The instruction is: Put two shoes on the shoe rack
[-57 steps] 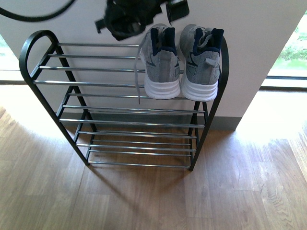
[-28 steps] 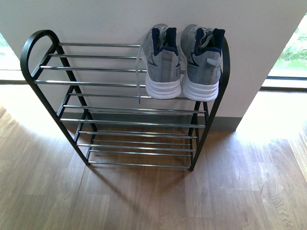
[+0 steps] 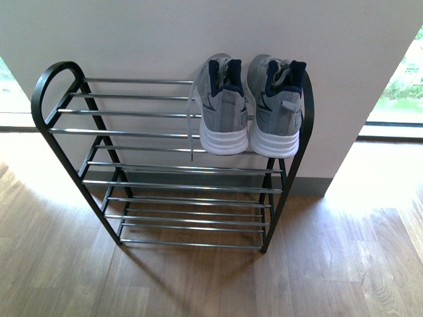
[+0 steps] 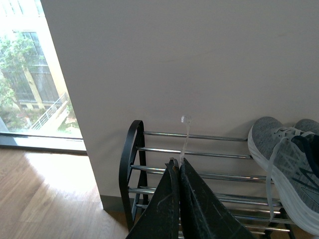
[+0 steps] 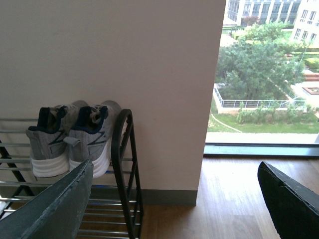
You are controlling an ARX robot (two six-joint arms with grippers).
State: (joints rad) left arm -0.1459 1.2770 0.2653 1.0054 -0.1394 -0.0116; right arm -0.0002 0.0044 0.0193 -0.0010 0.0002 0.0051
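Note:
Two grey knit sneakers with white soles stand heel-out, side by side, on the top tier of the shoe rack point(image 3: 50, 82), at its right end. The left shoe point(image 3: 223, 112) has a white lace point(image 3: 192, 122) hanging over the rods; the right shoe point(image 3: 276, 109) sits against the rack's right frame. Neither arm shows in the front view. My left gripper point(image 4: 177, 162) is shut and empty, in front of the rack point(image 4: 130, 149), with one shoe point(image 4: 279, 164) off to its side. My right gripper point(image 5: 174, 167) is open and empty, apart from the shoes point(image 5: 70, 137) and the rack's end frame point(image 5: 119, 144).
The rack stands against a white wall point(image 3: 132, 33) with a grey skirting board point(image 5: 169, 197). Wooden floor point(image 3: 198, 284) lies in front of it. Floor-level windows point(image 5: 264, 74) flank the wall on both sides. The lower tiers point(image 3: 185, 198) hold nothing.
Earlier a dark gripper hung over the left shoe at the top of the front view; it has left that view. The rack now sits slightly lower in the picture.

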